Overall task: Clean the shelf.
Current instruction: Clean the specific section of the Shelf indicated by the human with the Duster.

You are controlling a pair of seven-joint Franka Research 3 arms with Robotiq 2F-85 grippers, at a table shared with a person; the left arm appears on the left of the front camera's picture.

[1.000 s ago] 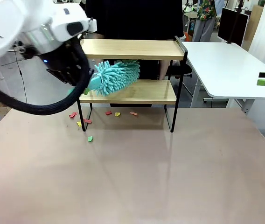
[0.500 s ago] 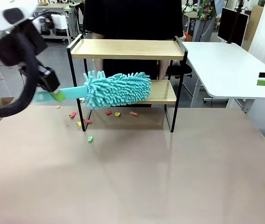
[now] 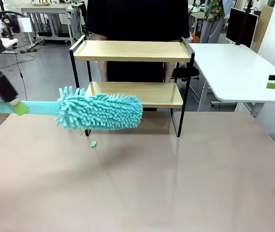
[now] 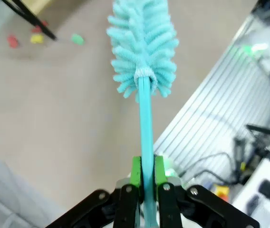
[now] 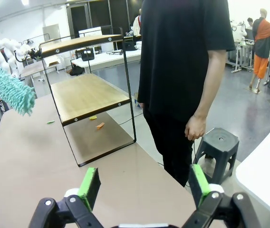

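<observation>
Two grippers are differing: the left gripper (image 3: 12, 107), at nine o'clock, is pinching a turquoise duster (image 3: 99, 112) by its handle end for reach, holding its fluffy head level before the two-tier shelf (image 3: 132, 50) at twelve o'clock, while the right gripper (image 5: 144, 183) is idling, jaws spread.

2-tier black-framed wooden shelf (image 3: 137, 50) stands upright.

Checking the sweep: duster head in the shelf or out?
Out: the duster head hangs in front of the shelf, hiding its front left leg.
</observation>
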